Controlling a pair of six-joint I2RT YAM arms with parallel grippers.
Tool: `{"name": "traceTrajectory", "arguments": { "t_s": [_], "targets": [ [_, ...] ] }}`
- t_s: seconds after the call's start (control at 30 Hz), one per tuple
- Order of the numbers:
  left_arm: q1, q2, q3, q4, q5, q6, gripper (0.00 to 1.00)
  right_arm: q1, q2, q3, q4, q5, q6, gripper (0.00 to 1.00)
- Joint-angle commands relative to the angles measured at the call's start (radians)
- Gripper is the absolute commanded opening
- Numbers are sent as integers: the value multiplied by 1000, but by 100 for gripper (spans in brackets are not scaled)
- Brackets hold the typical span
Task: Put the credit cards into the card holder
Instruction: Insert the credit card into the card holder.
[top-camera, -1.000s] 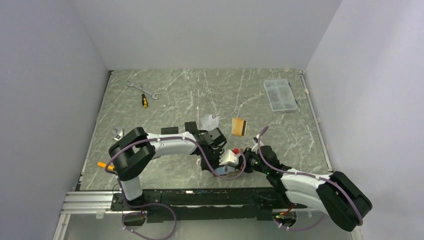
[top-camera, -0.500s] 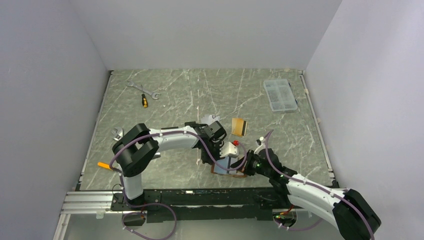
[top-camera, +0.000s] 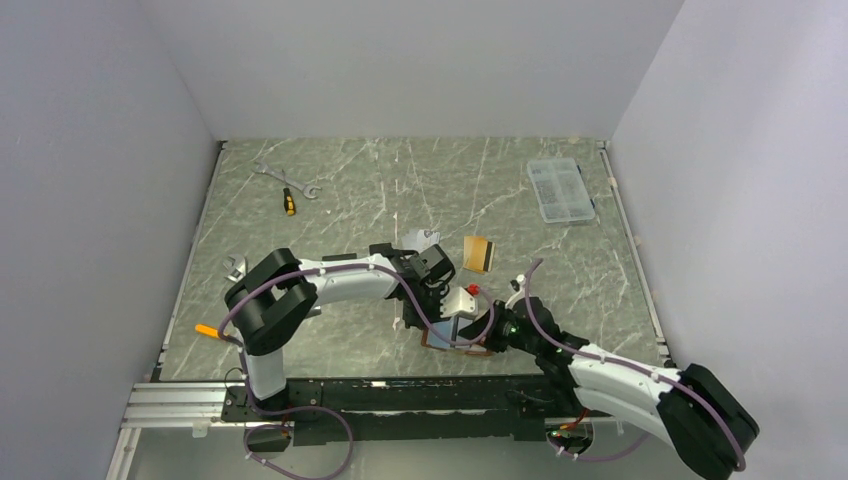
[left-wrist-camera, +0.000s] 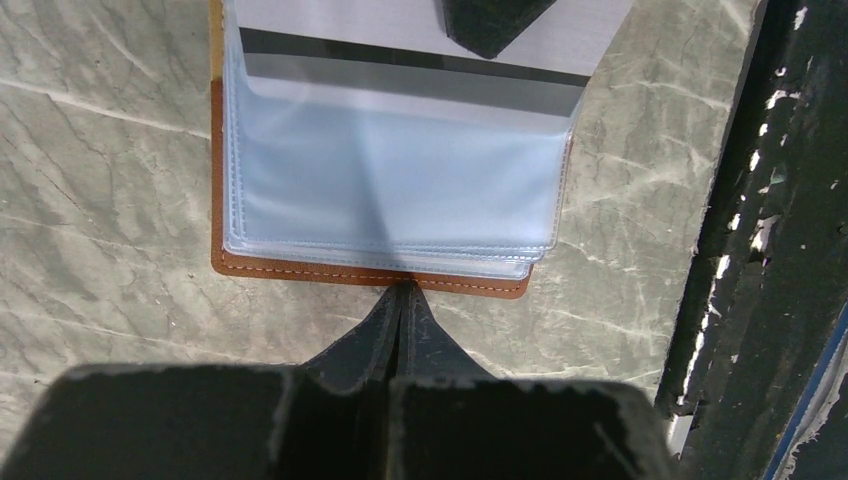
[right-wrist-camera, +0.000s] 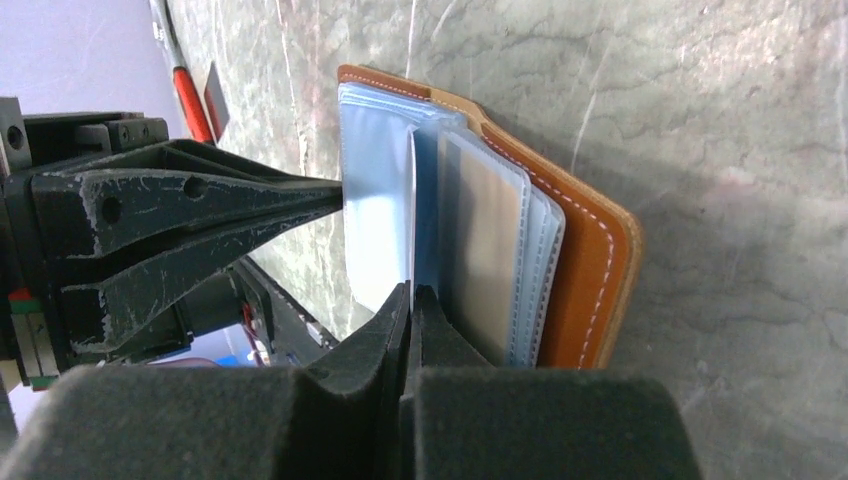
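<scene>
Tan-brown leather of the card holder (left-wrist-camera: 300, 268) flat on the worktop (top-camera: 450, 180), close to the middle of its front edge, opened with the clear blue-grey sleeves uppermost. Partway inside the topmost sleeve, a silver-grey card (left-wrist-camera: 340, 20) with a black stripe, its other end sticking out toward the right. Pinched there, edge-on, between the pressed-together fingers of the right gripper (right-wrist-camera: 412, 295). Opposite, the left gripper (left-wrist-camera: 403, 292), fingers likewise pressed together, tips meeting in a point and touching the holder's left edge. Further back, toward the middle of the worktop, an orange card (top-camera: 478, 253) with a dark stripe, well apart from the holder. Just left of it a pale card (top-camera: 422, 239), partly behind the left arm. By the back right corner, a clear compartment box (top-camera: 560, 190). Near the back left corner, a wrench (top-camera: 280, 175) and a yellow-handled screwdriver (top-camera: 289, 202).
</scene>
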Motion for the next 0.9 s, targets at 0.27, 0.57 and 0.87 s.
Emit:
{"name": "traceTrajectory", "arguments": {
  "t_s": [0.27,0.57,0.87],
  "targets": [
    [-17,30,-33,-10,-57,38,0,53,41,-119,-71,14,20,0],
    [-27,20,-57,-9,-40,42,0,61,240,-89,48,-10,2,0],
    [41,-54,-67,-22,125,18,0,140,173,-24,-144,116,25,41]
  ]
}}
